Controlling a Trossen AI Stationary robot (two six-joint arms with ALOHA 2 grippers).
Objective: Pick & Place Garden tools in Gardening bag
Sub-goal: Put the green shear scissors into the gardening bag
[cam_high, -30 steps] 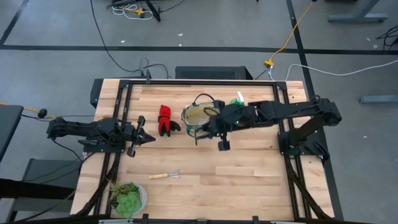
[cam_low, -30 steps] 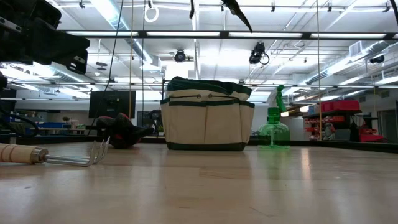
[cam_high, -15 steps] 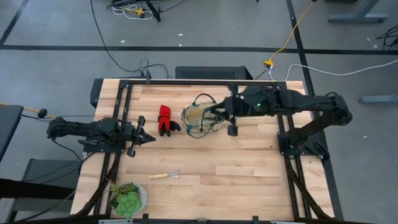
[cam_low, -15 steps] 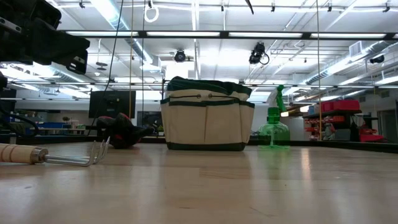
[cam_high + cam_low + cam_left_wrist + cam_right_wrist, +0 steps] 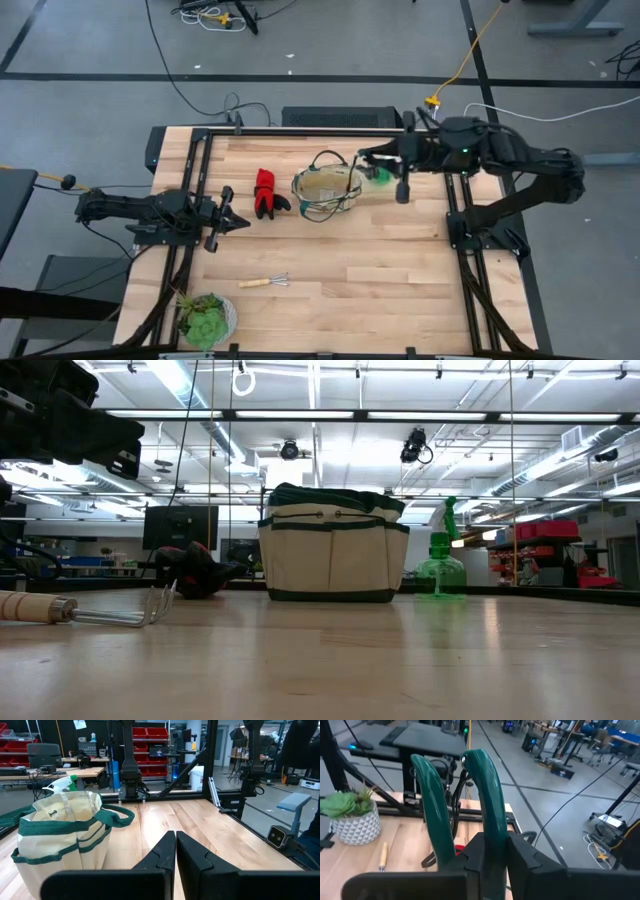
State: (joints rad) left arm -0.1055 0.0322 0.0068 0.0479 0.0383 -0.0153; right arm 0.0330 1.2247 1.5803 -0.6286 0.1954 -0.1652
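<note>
one second on, the right gripper (image 5: pixel 366 155), pinching the green-handled pruning shears (image 5: pixel 465 795), has swung from in front of the gardening bag (image 5: pixel 325 190) to its far right rim; the shears are still held, rising away from it. left gripper (image 5: pixel 240 223) waits pressed together, empty.

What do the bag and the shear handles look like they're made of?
Bag: looks like tan woven cloth with dark green fabric trim; its walls sag and crease. Shear handles: glossy green, smooth with bright highlights, probably plastic or a coated grip, clamped in the right end effector.
</note>
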